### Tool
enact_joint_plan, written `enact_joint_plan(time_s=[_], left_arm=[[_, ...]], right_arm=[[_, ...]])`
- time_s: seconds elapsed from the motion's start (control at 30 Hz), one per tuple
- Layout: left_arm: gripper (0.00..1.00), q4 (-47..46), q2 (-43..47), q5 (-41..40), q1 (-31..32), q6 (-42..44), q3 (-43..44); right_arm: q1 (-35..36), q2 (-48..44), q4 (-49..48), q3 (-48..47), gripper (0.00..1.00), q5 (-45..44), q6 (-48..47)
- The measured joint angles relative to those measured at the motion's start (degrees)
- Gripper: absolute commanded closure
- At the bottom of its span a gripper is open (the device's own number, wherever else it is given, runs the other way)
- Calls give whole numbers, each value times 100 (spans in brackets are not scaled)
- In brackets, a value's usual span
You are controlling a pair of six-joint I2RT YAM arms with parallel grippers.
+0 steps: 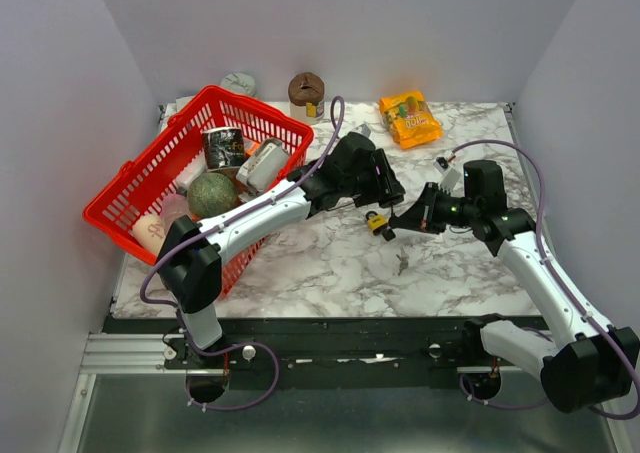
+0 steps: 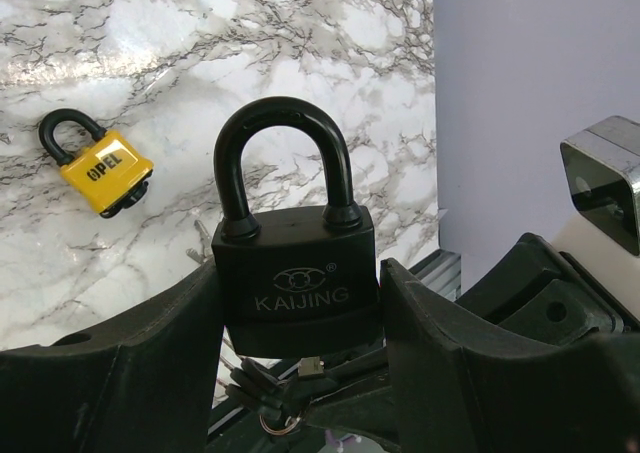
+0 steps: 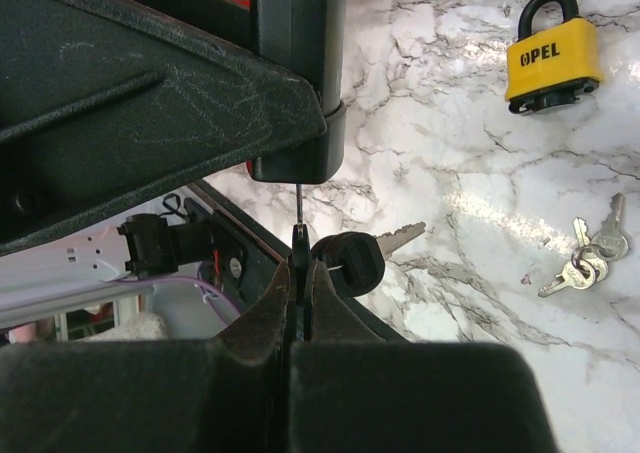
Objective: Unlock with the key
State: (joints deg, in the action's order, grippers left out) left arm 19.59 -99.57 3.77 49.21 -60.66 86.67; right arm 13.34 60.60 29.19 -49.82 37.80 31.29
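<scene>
Black padlock (image 2: 298, 273), upright, clamped in left gripper (image 2: 300, 313). Right gripper (image 3: 297, 273) pinched tight on key (image 3: 299, 208), blade tip meeting that lock's underside at 12 o'clock. Yellow padlock (image 3: 553, 58) at 1 o'clock on marble table (image 3: 450, 173); loose keys (image 3: 585, 263) at 4 o'clock.

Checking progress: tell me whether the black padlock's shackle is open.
No, both shackle legs sit down in the black padlock body.

Even, diffuse overhead light; soft shadows fall on the marble table (image 1: 330, 263). Wrist views are sharp at mid-range; the right gripper (image 3: 298, 243), close to the lens, appears dark and soft.
</scene>
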Motion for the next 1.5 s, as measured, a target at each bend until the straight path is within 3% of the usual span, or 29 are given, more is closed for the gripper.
enact_joint_plan(time_s=[1.5], left_arm=[[100,-267,15,-79,79,26,-131]], right_arm=[[4,-415,-144,243,99,-538,59]])
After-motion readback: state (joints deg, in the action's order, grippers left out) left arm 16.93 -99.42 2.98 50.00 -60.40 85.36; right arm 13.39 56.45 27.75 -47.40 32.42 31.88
